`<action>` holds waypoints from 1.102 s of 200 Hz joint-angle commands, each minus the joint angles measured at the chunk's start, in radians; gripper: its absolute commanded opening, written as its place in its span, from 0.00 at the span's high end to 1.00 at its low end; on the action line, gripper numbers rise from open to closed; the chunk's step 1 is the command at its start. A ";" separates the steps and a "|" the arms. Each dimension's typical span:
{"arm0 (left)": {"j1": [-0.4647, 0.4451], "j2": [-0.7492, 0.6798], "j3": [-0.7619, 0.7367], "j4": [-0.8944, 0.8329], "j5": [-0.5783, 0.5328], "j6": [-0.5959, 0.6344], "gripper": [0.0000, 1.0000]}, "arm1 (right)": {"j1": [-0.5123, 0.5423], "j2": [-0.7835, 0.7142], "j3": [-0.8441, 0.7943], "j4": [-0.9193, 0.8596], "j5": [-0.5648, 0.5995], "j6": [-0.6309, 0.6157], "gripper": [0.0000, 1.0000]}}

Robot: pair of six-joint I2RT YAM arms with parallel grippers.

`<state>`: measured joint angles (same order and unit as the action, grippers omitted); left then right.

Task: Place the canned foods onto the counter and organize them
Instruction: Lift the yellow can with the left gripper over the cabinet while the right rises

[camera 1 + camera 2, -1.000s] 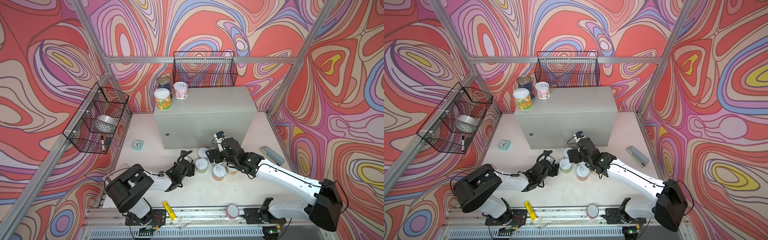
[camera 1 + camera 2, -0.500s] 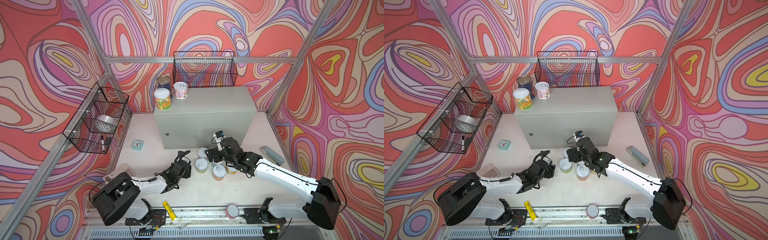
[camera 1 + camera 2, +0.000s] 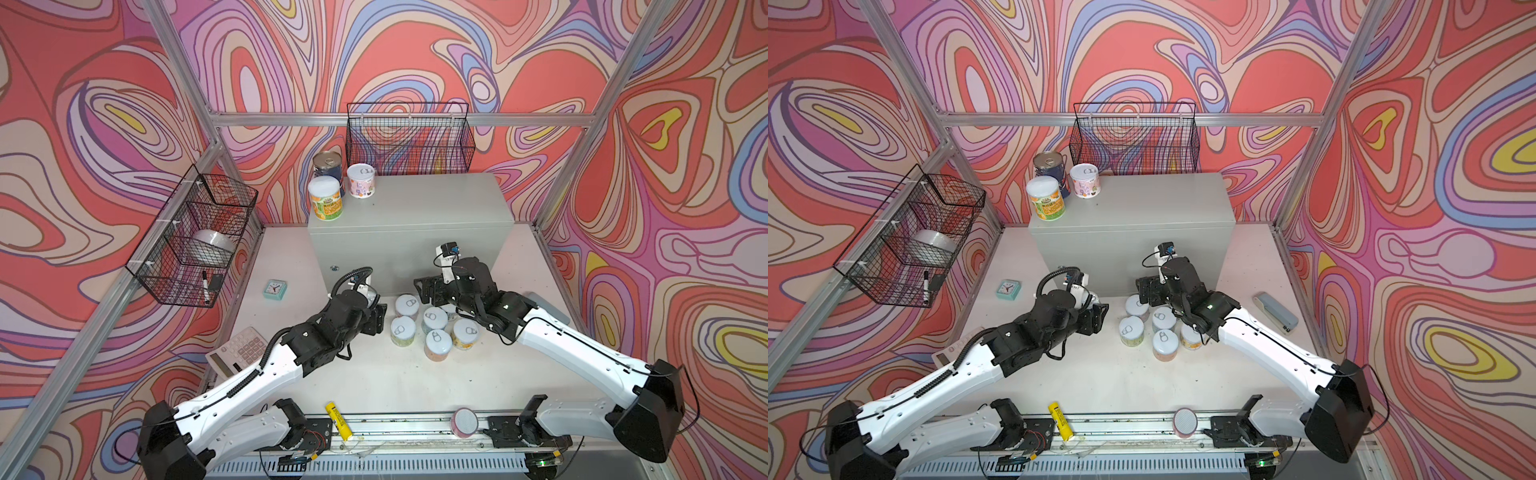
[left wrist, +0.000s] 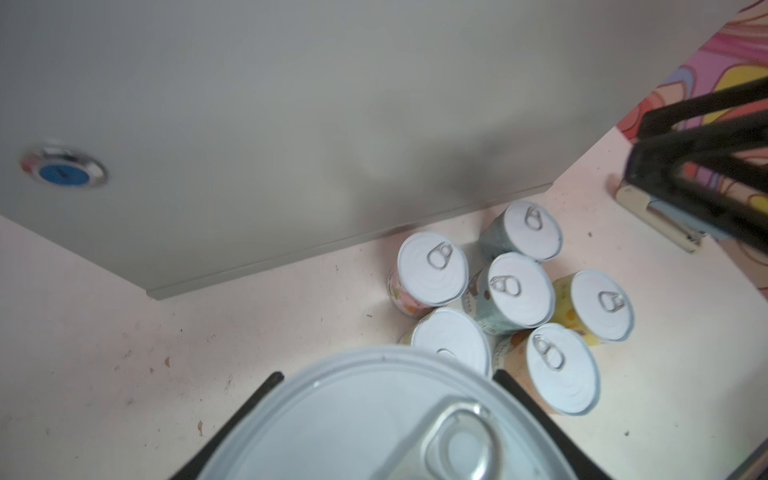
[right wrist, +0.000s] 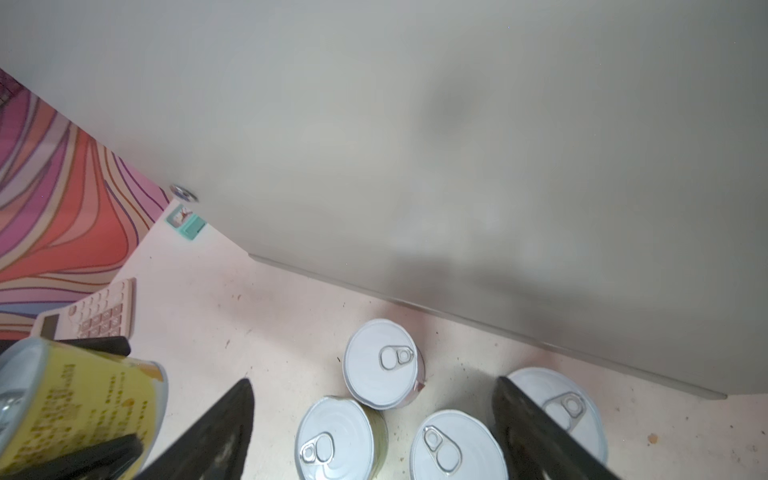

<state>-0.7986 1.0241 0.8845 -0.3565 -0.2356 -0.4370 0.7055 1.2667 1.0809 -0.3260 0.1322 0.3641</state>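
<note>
Three cans (image 3: 326,203) stand atop the grey cabinet (image 3: 419,208), at the left end; six more cans (image 4: 519,289) cluster on the surface (image 3: 374,382) before its front. We log the left pincer (image 3: 374,309) pinching a yellow-labelled can (image 5: 79,399), the right pincer (image 3: 430,291) spread above the cluster.

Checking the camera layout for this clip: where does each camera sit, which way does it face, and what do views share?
Top views: high at the front, looking down and back at the counter and loose cans; left arm and right arm show whole.
Left wrist: looks past the left pincer, shut on the held can, at the counter's front and loose cans.
Right wrist: looks past the open right pincer down onto the loose cans and counter front.
Shared: both wrist views show the counter's lock.
</note>
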 commanded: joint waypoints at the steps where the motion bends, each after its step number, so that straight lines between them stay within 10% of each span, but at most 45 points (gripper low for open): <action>1: -0.008 0.018 0.140 -0.179 0.006 0.030 1.00 | -0.010 -0.035 0.059 -0.044 0.013 -0.013 0.08; 220: 0.149 0.689 1.330 -0.536 0.043 0.307 1.00 | -0.094 0.045 0.449 -0.141 0.061 -0.081 0.09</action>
<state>-0.6685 1.6630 2.1296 -0.8928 -0.2138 -0.1528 0.6243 1.2900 1.4879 -0.4816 0.1936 0.3073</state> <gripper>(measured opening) 0.752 0.912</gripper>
